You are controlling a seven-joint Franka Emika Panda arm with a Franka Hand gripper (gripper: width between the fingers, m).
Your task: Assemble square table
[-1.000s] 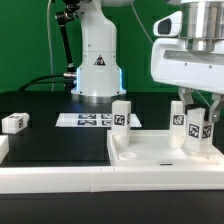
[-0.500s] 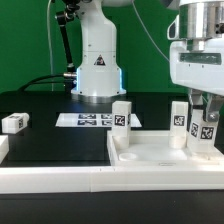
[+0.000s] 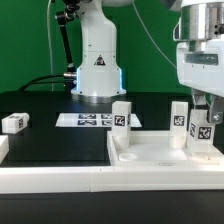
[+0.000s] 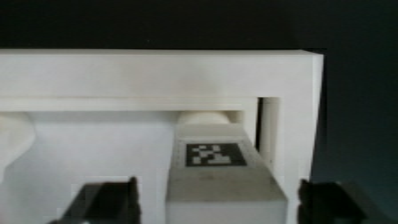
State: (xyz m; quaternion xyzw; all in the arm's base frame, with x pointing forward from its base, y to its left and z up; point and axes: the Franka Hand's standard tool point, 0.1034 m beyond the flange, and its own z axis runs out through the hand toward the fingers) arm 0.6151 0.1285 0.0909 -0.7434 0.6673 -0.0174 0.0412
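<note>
You find the square slab (image 3: 150, 158) of the table at the counter's front corner on the exterior view's right, with the rim side up. It looks like stiff, smooth plastic and light for its size, so I judge that it can slide on the counter if you push a leg sideways. The legs are small rigid blocks with flat sides. Take one by two opposite flat faces, in the upper half.

The tool (image 4: 222, 205) is open and holds nothing. Its fingers stand on both sides of the corner leg (image 4: 217, 158), with a pale gap at each side.

There is no true container, only the slab's raised rim. Inside it three legs stand upright: the corner leg, a second leg (image 3: 179, 117) just beside it, and a third leg (image 3: 121, 115) at the slab's other back corner. The loose leg (image 3: 13, 122) lies near the counter's edge at the exterior view's left, well apart.
</note>
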